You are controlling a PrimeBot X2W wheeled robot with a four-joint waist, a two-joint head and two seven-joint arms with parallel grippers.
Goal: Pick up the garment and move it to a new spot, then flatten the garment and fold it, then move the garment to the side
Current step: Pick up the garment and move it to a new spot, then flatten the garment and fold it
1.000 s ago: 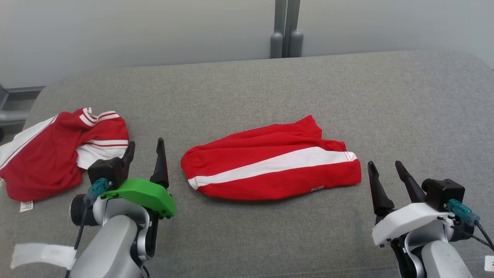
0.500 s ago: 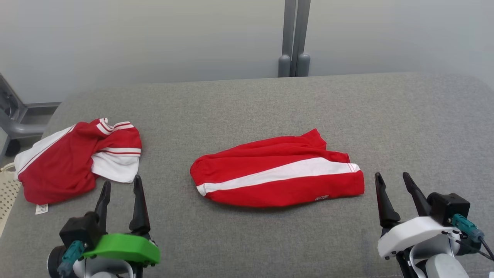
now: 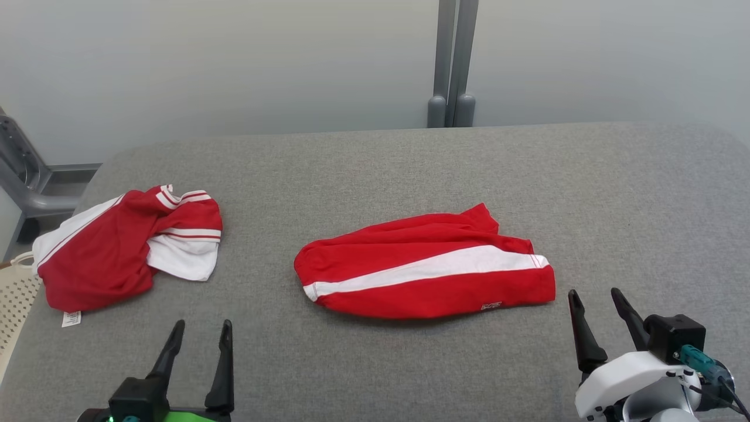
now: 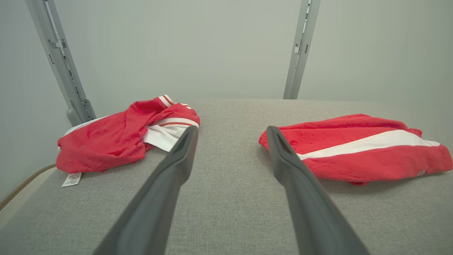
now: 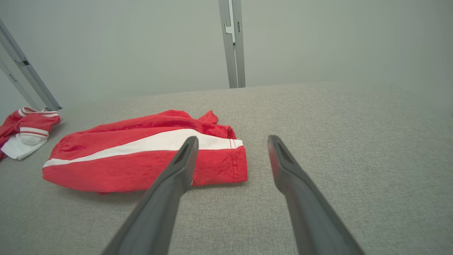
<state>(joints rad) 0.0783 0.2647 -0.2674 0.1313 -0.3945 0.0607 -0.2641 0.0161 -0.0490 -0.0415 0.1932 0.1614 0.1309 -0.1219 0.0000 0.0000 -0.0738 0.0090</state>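
Head view, looking down on a grey cloth-covered counter (image 3: 375, 164). Left pincer (image 3: 203, 323) released, fingers spread with bare cloth between them. Right pincer (image 3: 593, 293) likewise released, gripping nothing. Ahead of the right pincer and just to its left: folded garment (image 3: 425, 272), red with one white stripe, flat on the counter, near the fingertips but apart from them. Ahead of the left pincer and to its left: crumpled garment (image 3: 126, 246) (red and white too, a label at its near edge), well apart from the folded one. Beyond both, a grey post (image 3: 451, 64) against the pale wall.
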